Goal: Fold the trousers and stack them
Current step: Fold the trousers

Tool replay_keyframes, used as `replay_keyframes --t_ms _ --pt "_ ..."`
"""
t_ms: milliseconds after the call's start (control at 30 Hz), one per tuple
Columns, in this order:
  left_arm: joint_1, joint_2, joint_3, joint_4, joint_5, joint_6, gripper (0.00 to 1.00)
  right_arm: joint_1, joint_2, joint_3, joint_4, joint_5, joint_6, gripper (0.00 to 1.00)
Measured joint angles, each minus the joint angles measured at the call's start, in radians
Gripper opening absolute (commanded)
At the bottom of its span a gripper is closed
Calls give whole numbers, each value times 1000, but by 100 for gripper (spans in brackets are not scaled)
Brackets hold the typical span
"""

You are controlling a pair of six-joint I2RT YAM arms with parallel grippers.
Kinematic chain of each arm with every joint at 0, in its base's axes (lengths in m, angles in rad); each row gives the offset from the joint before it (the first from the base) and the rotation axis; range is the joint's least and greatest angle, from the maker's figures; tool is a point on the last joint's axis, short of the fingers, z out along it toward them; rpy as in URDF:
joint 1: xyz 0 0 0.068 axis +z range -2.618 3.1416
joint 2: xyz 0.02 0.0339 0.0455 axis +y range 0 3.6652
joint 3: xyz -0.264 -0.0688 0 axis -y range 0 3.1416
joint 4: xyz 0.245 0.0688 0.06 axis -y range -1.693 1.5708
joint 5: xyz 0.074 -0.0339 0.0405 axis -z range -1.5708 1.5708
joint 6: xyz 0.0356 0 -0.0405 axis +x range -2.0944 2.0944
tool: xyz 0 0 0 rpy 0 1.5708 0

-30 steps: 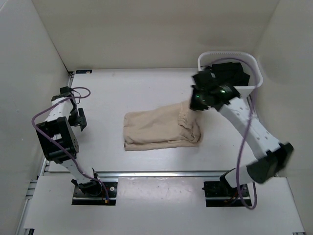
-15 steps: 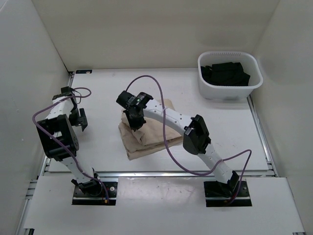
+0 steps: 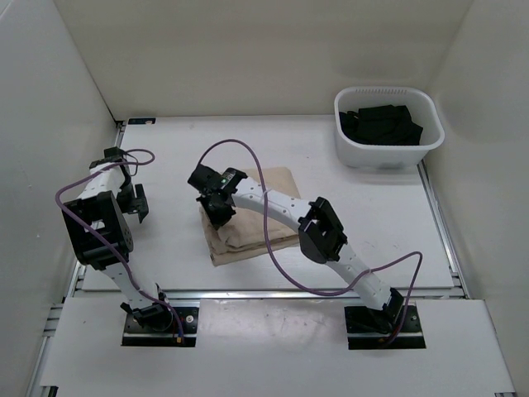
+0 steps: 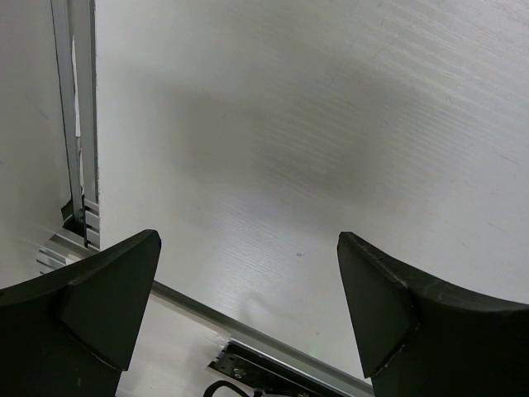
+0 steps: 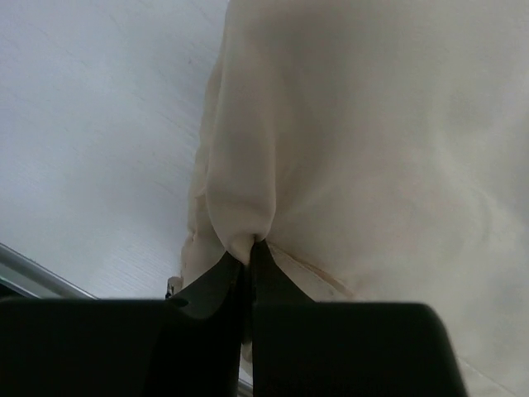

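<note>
The beige trousers lie folded into a thick bundle at the middle of the table. My right gripper reaches across to the bundle's left edge and is shut on a pinch of the fabric there. In the right wrist view the two fingertips meet on a fold of the trousers, which fill most of that view. My left gripper hangs near the table's left side, well apart from the trousers. In the left wrist view its fingers stand wide open over bare table.
A white basket holding black garments stands at the back right. White walls close in the table on the left, back and right. A metal rail runs along the near edge.
My right arm swung from beside the basket across to the left with the trousers' end, folding the cloth over into a shorter bundle. The left arm has not moved.
</note>
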Motion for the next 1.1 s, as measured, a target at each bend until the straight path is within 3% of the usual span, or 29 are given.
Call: replay_keyframes --t_ms 67,100,133,200,267,400,433,467,533,600,667,767,800,900,1000,1100 --pt "0 0 0 0 0 0 100 8 11 -2 7 -4 -4 15" --pt "0 0 0 0 0 0 100 9 11 -9 13 -6 -8 28" --pt "0 0 0 0 0 0 100 10 11 -13 18 -11 -16 50" --pt "0 0 0 0 -1 0 100 11 10 -24 39 -29 -37 61" --pt "0 0 0 0 -1 0 100 13 9 -32 42 -47 -71 65" --pt "-2 0 0 -2 0 0 100 28 -104 -166 94 -46 -143 66" --pt "-6 -1 2 -5 4 0 100 32 -176 -243 115 -40 -152 61" --pt "-12 -4 6 -13 11 0 100 34 -261 -338 162 -32 -158 46" --pt "-37 -20 16 -31 29 0 100 35 -472 -542 227 -25 -156 33" --pt "-83 -40 42 -63 64 -1 100 13 -605 -624 250 -29 -147 19" --pt "-153 -62 88 -95 108 -1 100 -35 -668 -661 279 -28 -131 15" --pt "-285 -96 169 -120 204 -2 100 -129 -710 -801 367 5 -78 20" --pt "-343 -113 192 -121 231 -3 100 -170 -719 -867 385 9 -53 25" --pt "-550 -172 222 -102 304 -3 100 -315 -746 -1072 435 20 31 28" --pt "-761 -210 208 -69 361 -2 100 -472 -774 -1210 471 10 90 28" --pt "-853 -214 95 -13 362 -1 100 -549 -789 -1268 527 -20 132 28"
